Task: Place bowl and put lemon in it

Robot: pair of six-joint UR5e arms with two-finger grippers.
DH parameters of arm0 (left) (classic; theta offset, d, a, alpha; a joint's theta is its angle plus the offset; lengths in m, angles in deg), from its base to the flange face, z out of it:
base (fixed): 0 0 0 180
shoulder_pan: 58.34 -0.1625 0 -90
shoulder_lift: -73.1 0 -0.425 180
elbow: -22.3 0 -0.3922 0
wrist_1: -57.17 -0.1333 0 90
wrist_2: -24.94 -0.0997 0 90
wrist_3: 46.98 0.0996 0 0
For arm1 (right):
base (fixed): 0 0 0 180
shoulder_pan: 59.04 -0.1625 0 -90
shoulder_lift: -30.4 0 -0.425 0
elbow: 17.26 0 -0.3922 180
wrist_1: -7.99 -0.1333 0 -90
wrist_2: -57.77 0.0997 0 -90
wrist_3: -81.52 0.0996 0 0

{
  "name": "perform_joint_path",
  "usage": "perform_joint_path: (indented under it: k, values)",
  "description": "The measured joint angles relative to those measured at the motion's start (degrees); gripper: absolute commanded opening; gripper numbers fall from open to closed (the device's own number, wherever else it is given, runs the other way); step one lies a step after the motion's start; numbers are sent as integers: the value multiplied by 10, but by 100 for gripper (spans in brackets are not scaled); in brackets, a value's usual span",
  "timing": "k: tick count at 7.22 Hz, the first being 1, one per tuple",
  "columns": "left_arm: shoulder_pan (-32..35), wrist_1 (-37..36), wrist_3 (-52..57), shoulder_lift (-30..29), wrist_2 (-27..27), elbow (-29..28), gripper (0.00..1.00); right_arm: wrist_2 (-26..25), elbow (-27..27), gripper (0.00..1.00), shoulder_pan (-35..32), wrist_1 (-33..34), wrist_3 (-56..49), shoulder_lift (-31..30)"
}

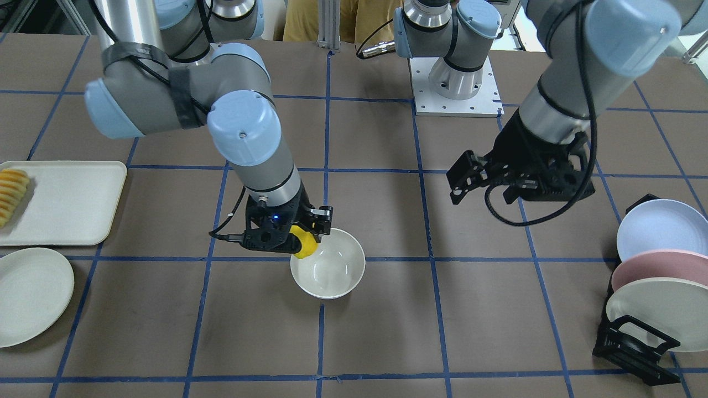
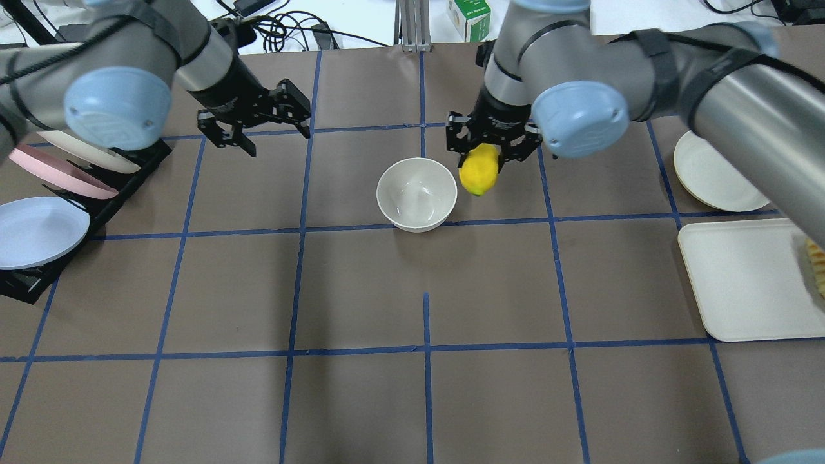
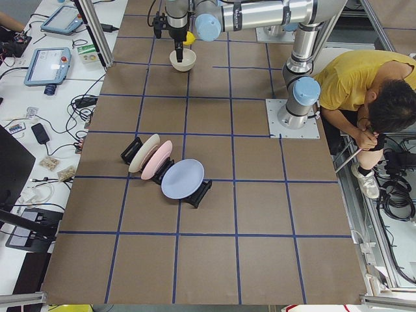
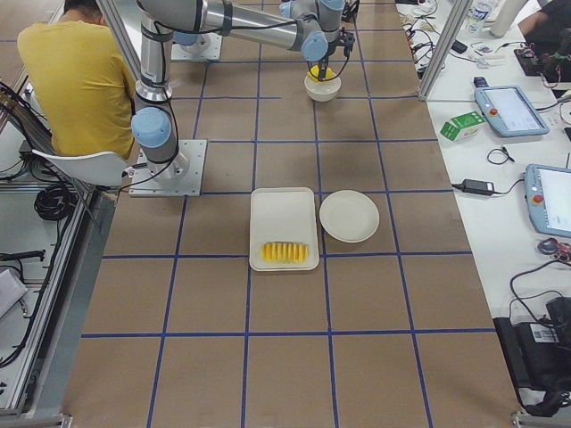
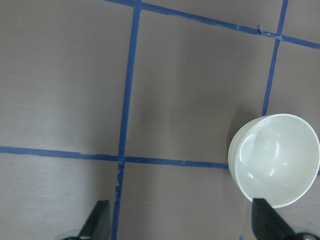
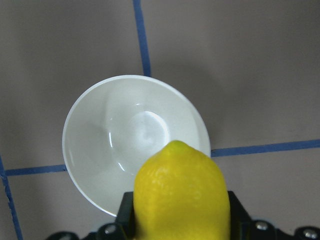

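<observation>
Lemon (image 2: pixel 479 171) clamped in the right end effector (image 2: pixel 480 162), pointed tip leading away from the wrist. It hangs just at the rim of the bowl (image 2: pixel 399 193), not yet inside it. The bowl sits upright on the tabletop (image 2: pixel 361 290). The left end effector (image 2: pixel 277 138) hovers well apart from the bowl, its fingers spread wide.

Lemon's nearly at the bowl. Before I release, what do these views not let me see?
- Contact faces of the right pincer: the lemon covers them in the right wrist view.
- Height of the lemon over the bowl: no level view, and both side views show it too small.
- The bread roll: cut off by the overhead view's right edge.
- Most of the left pincer: cut off by the left wrist view's bottom edge.
</observation>
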Motion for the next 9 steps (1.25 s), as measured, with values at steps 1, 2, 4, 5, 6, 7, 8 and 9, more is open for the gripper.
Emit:
perform_joint_path:
  k: [1, 2, 4, 5, 6, 7, 8, 9]
  values:
    - [1, 33, 9, 24, -13, -10, 100, -1, 0, 0, -21, 23, 19, 23]
    - [6, 47, 15, 41, -22, -13, 100, -8, 0, 0, -38, 48, 32, 45]
    - [25, 52, 24, 61, -30, -18, 100, -43, 0, 0, -49, 75, 41, 71]
    - [30, 53, 37, 67, -36, -16, 100, -54, -2, 0, -48, 79, 43, 77]
    - [33, 64, 45, 70, -51, -14, 100, -58, -7, 0, -46, 80, 48, 84]
    - [33, 81, 49, 70, -70, -15, 100, -60, -15, 0, -44, 81, 50, 90]
    - [34, 89, 49, 67, -80, -17, 100, -61, -22, 0, -44, 81, 50, 97]
    - [36, 93, 47, 65, -79, -18, 100, -61, -27, 46, -44, 81, 50, 104]
